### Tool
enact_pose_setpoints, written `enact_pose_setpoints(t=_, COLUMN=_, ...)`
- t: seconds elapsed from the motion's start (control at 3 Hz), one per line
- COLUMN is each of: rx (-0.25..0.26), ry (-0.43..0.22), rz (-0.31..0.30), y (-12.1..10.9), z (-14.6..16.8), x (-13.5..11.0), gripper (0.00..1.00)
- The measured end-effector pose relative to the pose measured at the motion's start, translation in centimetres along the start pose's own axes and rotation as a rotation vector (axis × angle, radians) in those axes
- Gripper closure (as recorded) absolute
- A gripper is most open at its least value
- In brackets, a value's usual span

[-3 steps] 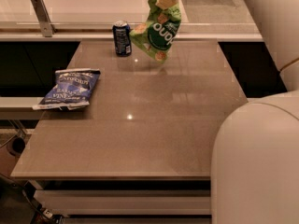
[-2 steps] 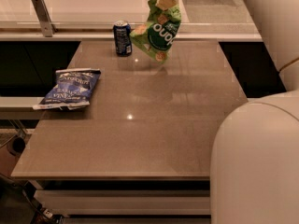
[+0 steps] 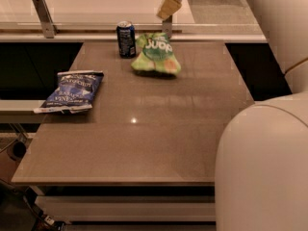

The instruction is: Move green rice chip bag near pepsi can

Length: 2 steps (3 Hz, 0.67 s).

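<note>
A brown rectangular table (image 3: 144, 148) fills most of the view, seen from above its near edge.

On the left side of the table, close to the left edge, a dark blue chip bag (image 3: 70, 91) lies flat, its top end pointing toward the far side.

Further right and at the far edge of the table, the pepsi can (image 3: 126, 39) stands upright, dark blue with a silver top.

Just to the right of the can, the green rice chip bag (image 3: 156, 54) rests on the table surface. It is light green and crinkled, with white lettering on a darker green patch facing up. Its left edge is very close to the can; whether the two touch cannot be told. The bag is well apart from the blue chip bag.

Above the green bag, at the top of the view, the gripper (image 3: 167, 8) hangs in the air, clear of the bag and above the far part of the table. Only a pale tan part of it shows below a white housing. Whether the jaws are spread or pressed together cannot be told.

On the right, the robot's white arm (image 3: 274, 28) runs down the edge of the view, and a large rounded white part of the robot (image 3: 264, 172) covers the near right corner of the table.
</note>
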<state>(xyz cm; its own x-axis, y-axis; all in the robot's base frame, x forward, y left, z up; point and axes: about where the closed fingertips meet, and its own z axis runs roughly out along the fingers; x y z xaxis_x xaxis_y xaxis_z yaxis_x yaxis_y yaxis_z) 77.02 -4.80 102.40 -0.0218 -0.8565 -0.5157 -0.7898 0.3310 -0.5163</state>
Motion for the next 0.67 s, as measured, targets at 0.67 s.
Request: enact_pose_setpoints(t=0.67, rx=-0.005, ry=0.001, rz=-0.001, y=0.15, z=0.33, x=-0.01, gripper=0.0)
